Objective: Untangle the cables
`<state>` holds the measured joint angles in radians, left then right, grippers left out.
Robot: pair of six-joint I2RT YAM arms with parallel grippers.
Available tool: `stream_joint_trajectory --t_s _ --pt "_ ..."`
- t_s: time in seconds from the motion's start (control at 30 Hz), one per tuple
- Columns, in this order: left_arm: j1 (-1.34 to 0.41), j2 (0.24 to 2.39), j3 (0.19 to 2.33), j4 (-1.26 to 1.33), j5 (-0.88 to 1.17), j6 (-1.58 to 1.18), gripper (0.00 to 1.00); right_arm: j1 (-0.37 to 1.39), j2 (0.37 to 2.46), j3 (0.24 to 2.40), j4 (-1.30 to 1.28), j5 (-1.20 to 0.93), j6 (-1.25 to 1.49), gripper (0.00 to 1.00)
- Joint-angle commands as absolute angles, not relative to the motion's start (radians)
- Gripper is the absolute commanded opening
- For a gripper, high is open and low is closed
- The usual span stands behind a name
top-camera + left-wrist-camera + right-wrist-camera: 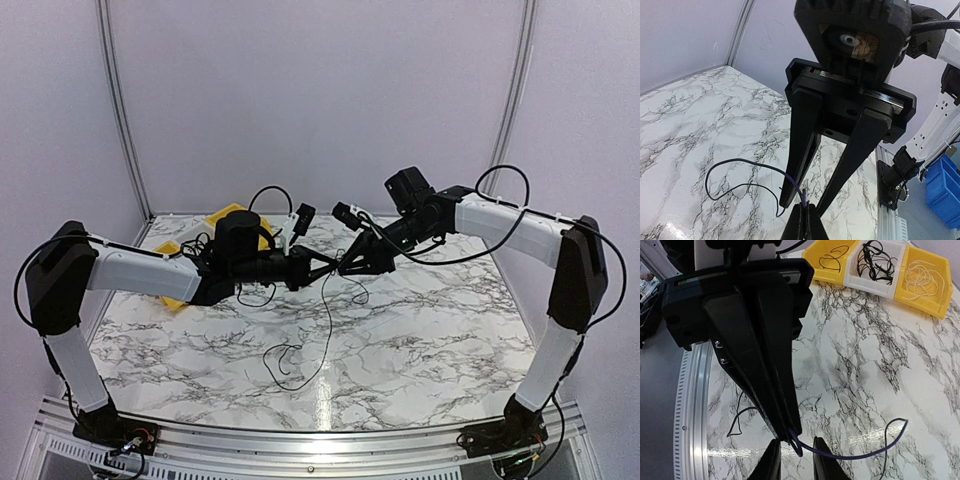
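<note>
My two grippers meet tip to tip above the middle of the marble table (430, 340). The left gripper (805, 206) is shut on the end of a thin purple cable (747, 164). A thin black cable (735, 186) curls just below the purple one. My right gripper (794, 450) is open, its fingers (825, 462) either side of the purple cable's small end loop (802, 445), right at the left gripper's tip. In the top view the cables (327, 330) hang from the grippers, and a loop (285, 360) lies on the table.
Three small bins stand in a row at the table's far left corner: a yellow bin (832, 260) with a black wire, a white bin (875, 262) with black wires, and a yellow bin (922, 277) with pale wires. A metal rail (320, 440) runs along the near edge.
</note>
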<state>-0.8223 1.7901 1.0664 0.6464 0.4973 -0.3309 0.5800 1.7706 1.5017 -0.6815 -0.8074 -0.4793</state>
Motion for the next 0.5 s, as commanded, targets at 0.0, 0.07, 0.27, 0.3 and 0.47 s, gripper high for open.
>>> stream_joint_trajectory --t_s 0.0,0.07,0.27,0.3,0.47 --pt "-0.826 1.778 1.057 0.688 0.511 -0.336 0.0 0.585 1.741 1.492 -0.649 -0.85 -0.473 0.21" --pt "-0.827 1.781 1.057 0.689 0.514 -0.34 0.0 0.583 1.734 1.49 -0.639 -0.861 -0.469 0.19" --pt "-0.826 1.781 1.052 0.694 0.516 -0.342 0.0 0.579 1.71 1.482 -0.61 -0.877 -0.458 0.07" --pt "-0.827 1.781 1.052 0.694 0.515 -0.342 0.0 0.577 1.706 1.479 -0.605 -0.879 -0.456 0.03" --pt "-0.827 1.777 1.043 0.695 0.51 -0.341 0.07 0.563 1.697 1.472 -0.599 -0.871 -0.458 0.0"
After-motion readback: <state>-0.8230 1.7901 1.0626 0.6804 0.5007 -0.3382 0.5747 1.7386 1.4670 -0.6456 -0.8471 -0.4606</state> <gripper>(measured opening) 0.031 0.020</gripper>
